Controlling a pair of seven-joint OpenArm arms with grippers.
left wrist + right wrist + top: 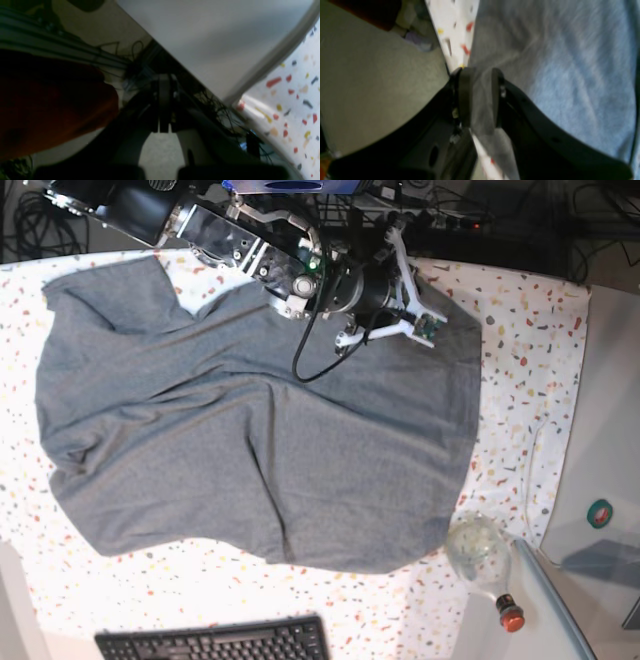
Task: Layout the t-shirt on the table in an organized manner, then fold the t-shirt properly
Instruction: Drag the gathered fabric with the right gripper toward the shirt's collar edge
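Note:
The grey t-shirt [260,430] lies spread and wrinkled over the speckled table [520,380], with one sleeve at the far left corner. My right gripper [405,285] sits at the shirt's far edge. Close up, the right gripper [480,97] has its dark fingers [465,95] standing a little apart, with the t-shirt [570,62] lying well below them beside the table [452,25] edge. My left gripper [163,107] hangs off the table [295,95], its fingers pressed together with nothing between them. It does not show in the base view.
A clear glass bottle [480,552] with a red cap lies by the shirt's near right corner. A black keyboard [215,642] sits at the front edge. A plain grey side surface [610,430] borders the right. An orange-red object [50,107] and cables lie near the left gripper.

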